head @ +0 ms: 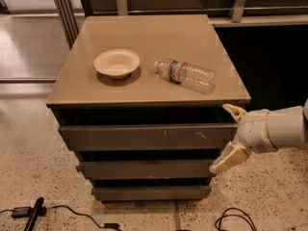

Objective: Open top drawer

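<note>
The top drawer [144, 136] is the widest dark grey front under the tan cabinet top, with small pale scratches right of centre. It stands slightly out from the cabinet, a dark gap above it. My gripper [227, 137] is at the drawer's right end. Its two cream fingers are spread wide, one fingertip [232, 110] above the drawer's top edge and the other [226, 161] below it, so they straddle the right end of the front.
A cream bowl [116, 63] and a lying clear plastic bottle [185, 75] rest on the cabinet top [144, 32]. Two narrower grey drawer fronts [144, 170] sit below. Black cables [57, 211] lie on the speckled floor at front left and front right.
</note>
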